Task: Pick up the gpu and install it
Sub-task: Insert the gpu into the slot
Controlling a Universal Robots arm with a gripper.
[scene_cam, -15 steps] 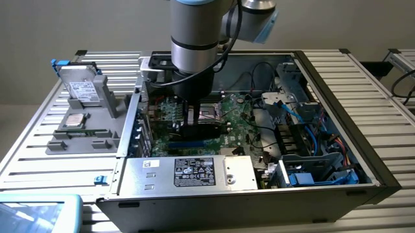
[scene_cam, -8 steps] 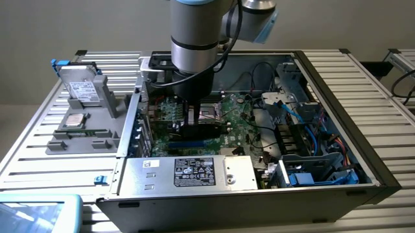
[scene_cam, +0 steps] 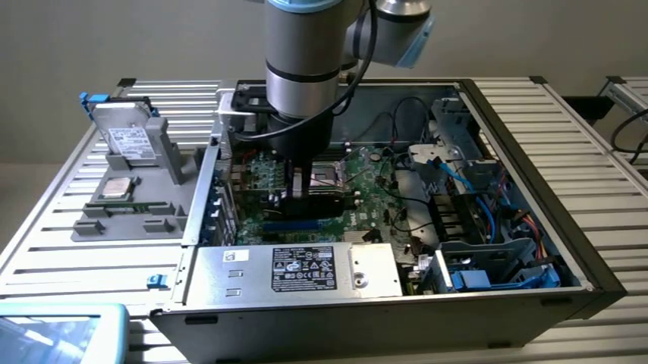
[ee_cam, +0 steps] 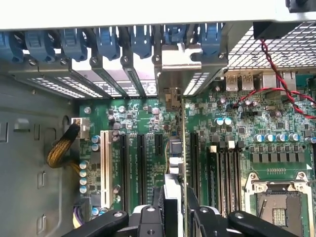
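Gripper [ee_cam: 174,210] grips gpu [ee_cam: 174,163] inside computer case [scene_cam: 526,227].

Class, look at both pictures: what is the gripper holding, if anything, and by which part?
The gripper holds the gpu edge-on by its upper edge, over the green board's slots inside the computer case.

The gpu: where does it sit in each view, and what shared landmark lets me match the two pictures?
Exterior view: the gpu stands on edge in the tool, low over the green motherboard inside the open computer case.
Wrist view: the gpu runs edge-on from between the tool's fingers up to its silver bracket at the rear slots.
Shared landmark: the silver CPU socket beside the card.
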